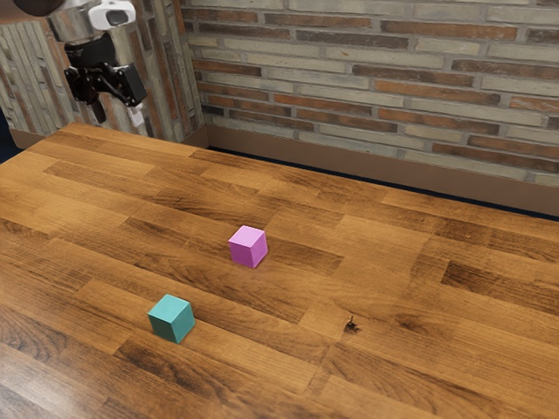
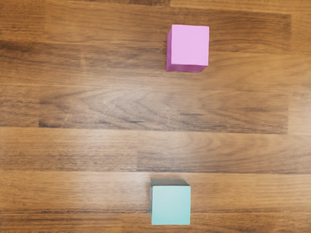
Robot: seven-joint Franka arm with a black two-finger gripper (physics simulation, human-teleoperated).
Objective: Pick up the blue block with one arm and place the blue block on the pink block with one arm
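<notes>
blue block (image 1: pixel 171 318) teal, plain cube, no long axis, sits flat on wooden table (image 1: pixel 419 288), faces square with pink block (image 1: pixel 248 245), well apart from it, gripper (image 1: pixel 116 113) high above, jaws apart, empty

A table of brown wooden planks (image 1: pixel 419 262) is shown, on which a small blue-green cube (image 1: pixel 171 318) and a small pink cube (image 1: pixel 248 245) are set flat, well apart.

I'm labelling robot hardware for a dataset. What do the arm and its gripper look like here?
The arm ends in a white and light grey section with a dark inset. Under it sits a blocky black gripper with two short fingers, one showing a pale patch.
</notes>
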